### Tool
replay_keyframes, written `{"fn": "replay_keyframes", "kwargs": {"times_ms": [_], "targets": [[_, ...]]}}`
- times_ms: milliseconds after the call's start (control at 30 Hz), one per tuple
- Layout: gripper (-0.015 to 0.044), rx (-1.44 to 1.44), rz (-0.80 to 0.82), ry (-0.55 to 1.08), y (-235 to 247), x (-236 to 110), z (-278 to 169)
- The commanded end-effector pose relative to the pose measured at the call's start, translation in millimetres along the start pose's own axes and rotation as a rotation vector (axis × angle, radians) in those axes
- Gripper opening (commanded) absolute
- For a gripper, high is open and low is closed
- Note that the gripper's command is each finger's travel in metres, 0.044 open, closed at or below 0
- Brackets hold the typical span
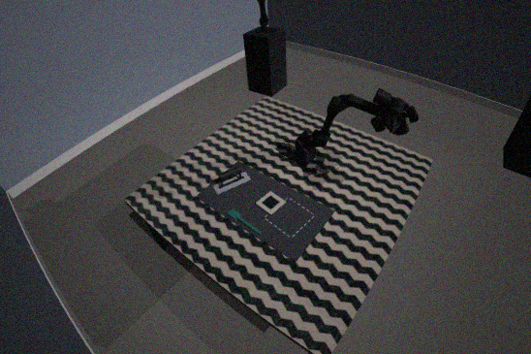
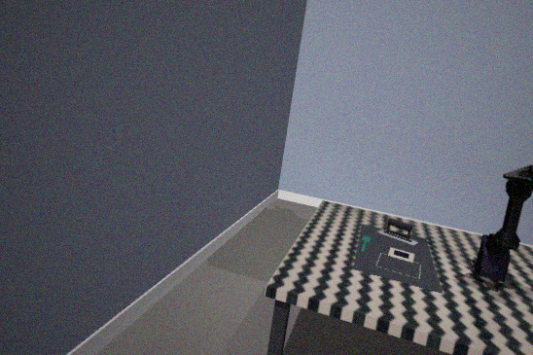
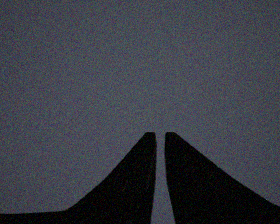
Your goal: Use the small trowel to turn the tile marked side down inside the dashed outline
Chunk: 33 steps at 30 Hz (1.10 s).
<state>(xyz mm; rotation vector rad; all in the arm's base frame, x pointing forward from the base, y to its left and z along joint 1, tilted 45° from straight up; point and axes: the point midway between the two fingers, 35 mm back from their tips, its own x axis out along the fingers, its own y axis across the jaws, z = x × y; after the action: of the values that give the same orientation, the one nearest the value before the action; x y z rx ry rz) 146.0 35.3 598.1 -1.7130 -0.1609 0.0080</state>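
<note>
A slim green trowel (image 1: pixel 243 220) lies on the dark mat (image 1: pixel 310 231) on the counter, just beside the tile (image 1: pixel 270 203). It looks light and stiff, best gripped mid-handle. The jaws hang nearly closed and empty, raised well away from it beyond the arm's base.

Zigzag-patterned desk (image 1: pixel 368 226) in black and cream, dark pedestal (image 1: pixel 265 60) bearing another small robot arm beyond it, small grey bracket (image 1: pixel 233 182) on the desk, white skirting board (image 1: pixel 126 116) along pale blue wall.
</note>
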Motion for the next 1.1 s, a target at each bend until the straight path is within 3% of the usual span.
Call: {"fn": "replay_keyframes", "kwargs": {"times_ms": [0, 333, 700, 1067], "targets": [[0.0000, 0.000, 0.000, 0.000, 0, 0, 0], [0.0000, 0.000, 0.000, 0.000, 0, 0, 0], [0.0270, -0.132, -0.026, 0.064, -10, 1, 7], [0.0270, -0.474, -0.067, 0.202, -30, 7, 31]]}}
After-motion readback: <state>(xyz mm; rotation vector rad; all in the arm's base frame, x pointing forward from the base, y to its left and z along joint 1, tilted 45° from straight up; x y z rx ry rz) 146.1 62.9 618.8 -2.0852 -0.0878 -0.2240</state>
